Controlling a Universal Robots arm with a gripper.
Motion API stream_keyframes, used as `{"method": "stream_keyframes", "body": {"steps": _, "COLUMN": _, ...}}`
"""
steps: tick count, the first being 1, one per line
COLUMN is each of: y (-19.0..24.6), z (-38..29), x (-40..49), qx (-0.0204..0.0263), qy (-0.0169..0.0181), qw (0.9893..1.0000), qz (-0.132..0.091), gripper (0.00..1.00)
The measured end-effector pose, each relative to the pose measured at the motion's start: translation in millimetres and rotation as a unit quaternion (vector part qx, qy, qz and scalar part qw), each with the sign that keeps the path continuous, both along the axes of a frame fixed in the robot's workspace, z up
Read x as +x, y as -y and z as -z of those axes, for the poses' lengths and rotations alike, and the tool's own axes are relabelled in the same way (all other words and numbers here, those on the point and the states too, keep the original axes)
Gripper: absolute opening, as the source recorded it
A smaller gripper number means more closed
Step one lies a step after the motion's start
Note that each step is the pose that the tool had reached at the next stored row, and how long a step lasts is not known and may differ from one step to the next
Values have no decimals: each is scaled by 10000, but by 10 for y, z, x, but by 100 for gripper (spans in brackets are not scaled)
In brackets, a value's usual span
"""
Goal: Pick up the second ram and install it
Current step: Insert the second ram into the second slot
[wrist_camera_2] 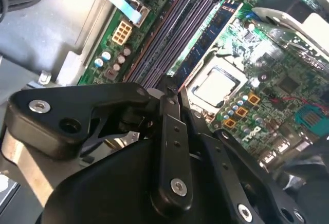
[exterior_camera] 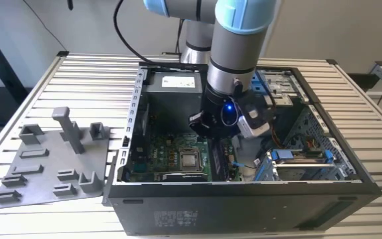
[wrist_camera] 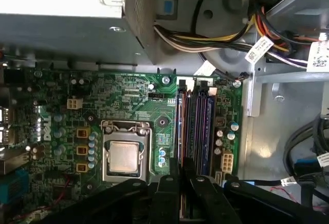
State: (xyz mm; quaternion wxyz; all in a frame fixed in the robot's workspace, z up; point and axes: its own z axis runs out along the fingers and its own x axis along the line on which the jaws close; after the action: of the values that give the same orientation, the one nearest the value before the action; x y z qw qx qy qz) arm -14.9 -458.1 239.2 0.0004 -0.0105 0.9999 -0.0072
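Note:
The second ram point(wrist_camera_2: 205, 39) is a dark blue stick standing on edge in the memory slot closest to the processor socket point(wrist_camera_2: 213, 85). Seen edge-on in the first wrist view, the ram point(wrist_camera: 181, 131) runs up from between my black fingers. My gripper point(wrist_camera_2: 168, 88) point(wrist_camera: 181, 180) is shut on the middle of this stick, low over the motherboard. In the exterior view the gripper point(exterior_camera: 218, 137) reaches down inside the open computer case, beside the processor socket point(exterior_camera: 191, 160). Another dark stick point(wrist_camera: 206, 126) sits in a slot farther from the socket.
A gray plastic tray point(exterior_camera: 45, 164) with upright posts lies outside the case, toward the exterior view's left. Inside the case are the power supply point(exterior_camera: 177, 82), bundled cables point(wrist_camera: 205, 34) and a drive cage point(exterior_camera: 304, 159). The case walls point(exterior_camera: 135, 124) close in around the arm.

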Motion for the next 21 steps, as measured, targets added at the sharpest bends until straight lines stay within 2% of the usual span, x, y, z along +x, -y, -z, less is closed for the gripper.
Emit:
{"method": "stream_keyframes", "body": {"steps": 4, "y": 9, "z": 63, "x": 0, "qx": -1, "qy": 0, "qw": 9999, "qz": 129, "gripper": 15}}
{"method": "stream_keyframes", "body": {"steps": 7, "y": 11, "z": 65, "x": 4, "qx": -1, "qy": -3, "qw": 9999, "qz": 142, "gripper": 15}}
{"method": "stream_keyframes", "body": {"steps": 14, "y": 11, "z": 171, "x": 57, "qx": 0, "qy": -7, "qw": 9999, "qz": 148, "gripper": 15}}
{"method": "stream_keyframes", "body": {"steps": 17, "y": -2, "z": 218, "x": 58, "qx": 0, "qy": -7, "qw": 9999, "qz": 151, "gripper": 15}}
{"method": "stream_keyframes", "body": {"steps": 21, "y": -18, "z": 231, "x": 58, "qx": 1, "qy": -7, "qw": 9999, "qz": 150, "gripper": 15}}
